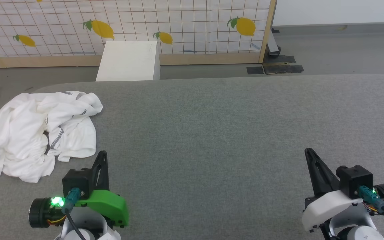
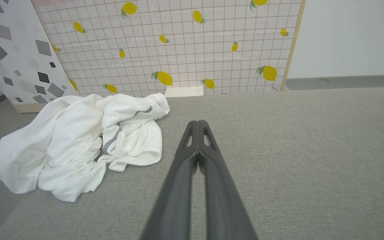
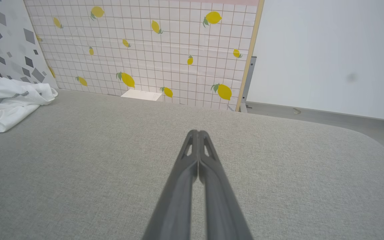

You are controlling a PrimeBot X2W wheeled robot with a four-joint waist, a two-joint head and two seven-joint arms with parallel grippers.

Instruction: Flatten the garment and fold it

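The garment [image 1: 28,133] is a white shirt with dark stitched seams, lying crumpled in a heap at the far left of the grey table [image 1: 212,133], partly hanging over its left edge. The left wrist view has the garment [image 2: 78,146] ahead and to the left. A corner of the garment [image 3: 8,100] lies at the left edge of the right wrist view. My left gripper [image 1: 102,154] is shut and empty, just right of the heap's near corner. Far off at the lower right, my right gripper [image 1: 308,151] is shut with nothing in it. Fingertips meet in both wrist views: left gripper [image 2: 198,122], right gripper [image 3: 198,132].
A white box [image 1: 128,60] stands on the floor behind the table, against a lemon-print grid panel [image 1: 178,26]. Grey floor lies beyond the table's rounded far edge. A grey-patterned panel [image 2: 8,50] stands at the left.
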